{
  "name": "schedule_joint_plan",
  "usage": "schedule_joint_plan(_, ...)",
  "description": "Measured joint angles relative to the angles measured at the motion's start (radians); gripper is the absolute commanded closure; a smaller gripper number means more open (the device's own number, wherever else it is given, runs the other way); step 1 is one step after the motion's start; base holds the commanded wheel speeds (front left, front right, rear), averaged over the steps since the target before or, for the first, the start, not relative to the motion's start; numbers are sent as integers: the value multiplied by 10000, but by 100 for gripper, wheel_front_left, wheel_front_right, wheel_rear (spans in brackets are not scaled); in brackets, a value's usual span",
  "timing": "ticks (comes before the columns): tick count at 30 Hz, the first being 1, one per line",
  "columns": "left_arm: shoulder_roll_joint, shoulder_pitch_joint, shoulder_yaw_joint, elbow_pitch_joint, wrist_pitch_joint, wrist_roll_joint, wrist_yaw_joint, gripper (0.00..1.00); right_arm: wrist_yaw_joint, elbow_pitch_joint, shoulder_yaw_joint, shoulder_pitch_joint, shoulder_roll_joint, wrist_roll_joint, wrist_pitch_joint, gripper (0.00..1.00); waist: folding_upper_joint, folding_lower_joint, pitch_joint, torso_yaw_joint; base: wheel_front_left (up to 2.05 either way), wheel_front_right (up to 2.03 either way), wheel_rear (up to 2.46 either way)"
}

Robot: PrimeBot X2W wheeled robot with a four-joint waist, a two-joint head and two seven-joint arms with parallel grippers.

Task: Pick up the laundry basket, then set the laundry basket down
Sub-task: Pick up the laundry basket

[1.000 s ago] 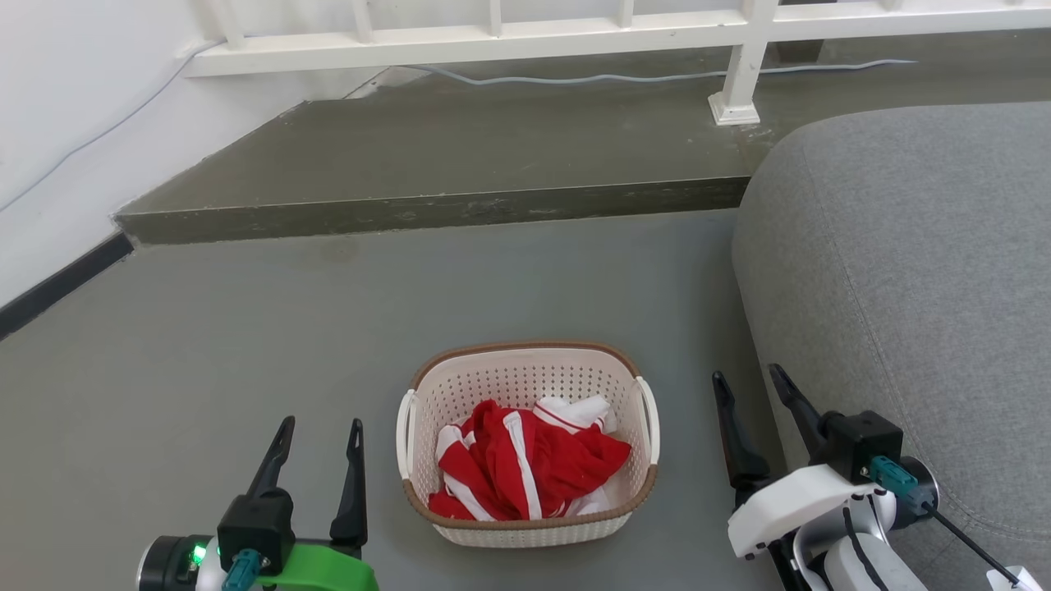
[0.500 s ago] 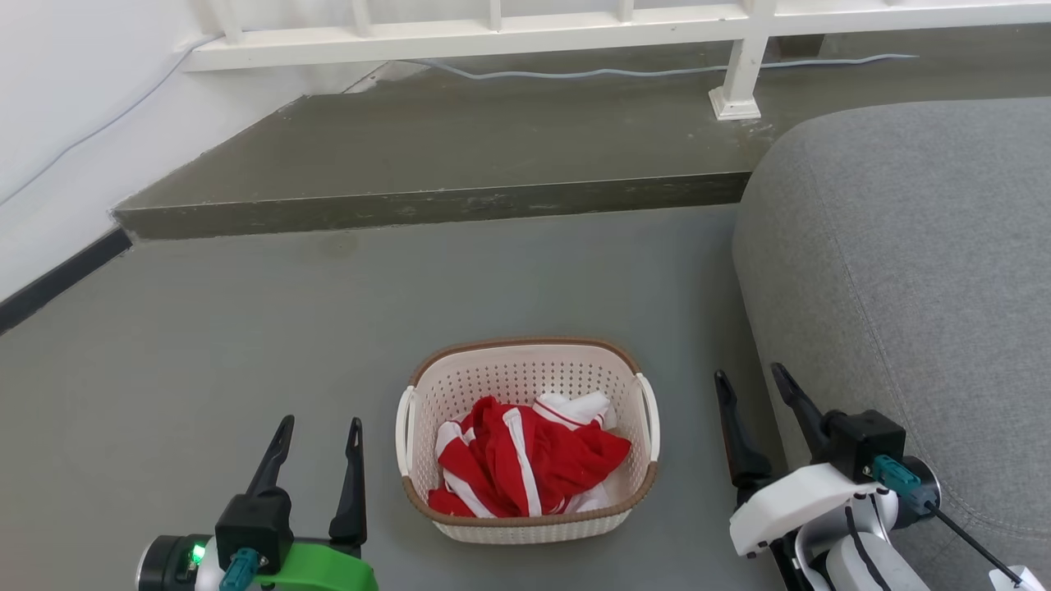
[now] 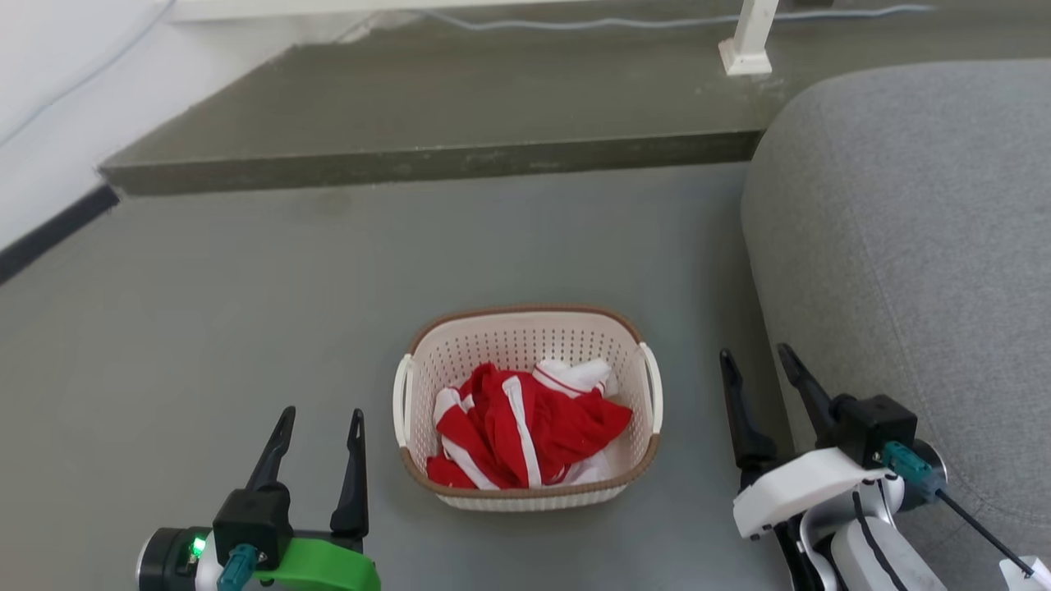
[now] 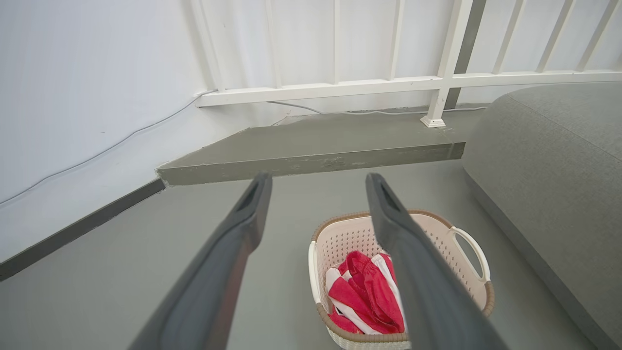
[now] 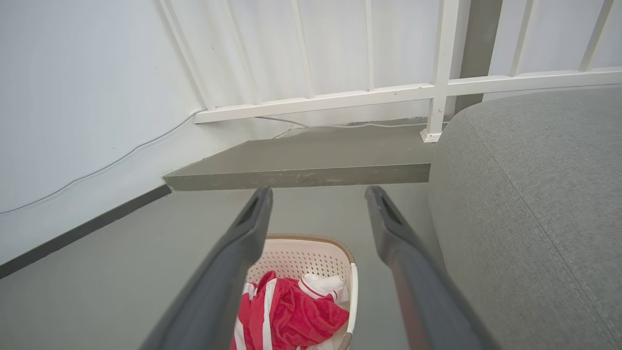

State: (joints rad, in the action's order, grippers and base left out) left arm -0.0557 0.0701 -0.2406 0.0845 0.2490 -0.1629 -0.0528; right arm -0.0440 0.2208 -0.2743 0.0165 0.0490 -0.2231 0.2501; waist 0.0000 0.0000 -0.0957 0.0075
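Sitting upright, the laundry basket (image 3: 525,345) rests on the grey floor (image 3: 246,287) between the two grippers, with a crumpled red and white cloth (image 3: 525,423) inside, possibly a garment, though the folds hide its shape. The left gripper (image 3: 322,414) hovers near the basket's left side, fingers spread apart, holding nothing. The right gripper (image 3: 754,353) is near its right side, likewise parted and empty, just beside a grey sofa (image 3: 903,205). A raised step (image 3: 410,107) lies beyond

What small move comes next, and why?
Probably move the open left gripper and right gripper inward to the white handles: the cream perforated plastic laundry basket, holding red-and-white clothes, sits untouched on the grey floor between them.
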Motion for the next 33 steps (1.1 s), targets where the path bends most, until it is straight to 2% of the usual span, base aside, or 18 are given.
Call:
schedule_joint_plan(8, 15, -524, 2, 50, 0, 4, 6, 0, 82, -44, 46, 621, 2, 105, 0, 0, 0, 0, -831, 53, 0, 0, 0)
schedule_joint_plan(18, 52, -1560, -67, 746, 29, 6, 100, 0, 165, 326, 190, 1553, 6, 134, 2, 0, 0, 0, -2049, 76, 0, 0, 0)
schedule_joint_plan(33, 113, -3613, -190, 2439, 6, -29, 364, 0, 165, 1743, 512, 3048, 27, 96, 4, 0, 0, 0, -3959, 127, 0, 0, 0)
